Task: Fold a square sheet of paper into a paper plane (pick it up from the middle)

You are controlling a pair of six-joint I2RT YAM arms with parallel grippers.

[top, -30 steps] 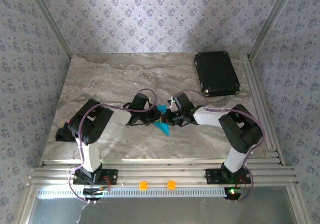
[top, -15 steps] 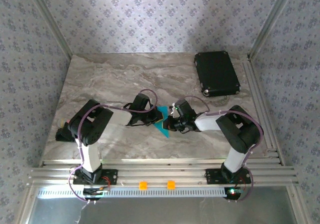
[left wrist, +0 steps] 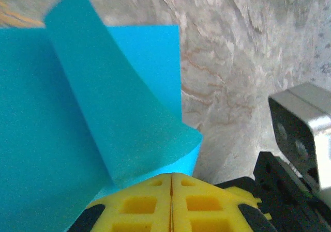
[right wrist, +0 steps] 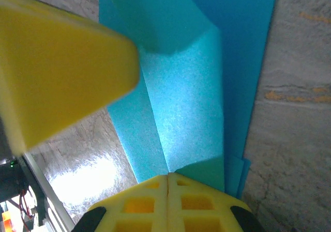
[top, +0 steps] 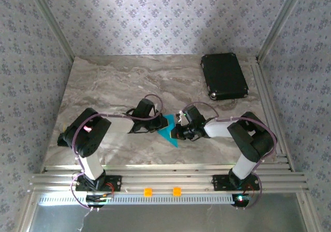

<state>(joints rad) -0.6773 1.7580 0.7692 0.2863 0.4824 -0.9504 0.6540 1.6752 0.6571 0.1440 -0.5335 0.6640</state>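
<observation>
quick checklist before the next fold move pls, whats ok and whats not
1. Left pincer shut and empty just above the blue paper: ok.
2. Right pincer shut on the raised crease: ok.
3. Flap lifted off the table: ok, it curls upward in the left wrist view.
4. Folded edges lined up: cannot tell.
5. Black case far from the paper, at the back right: ok.
</observation>
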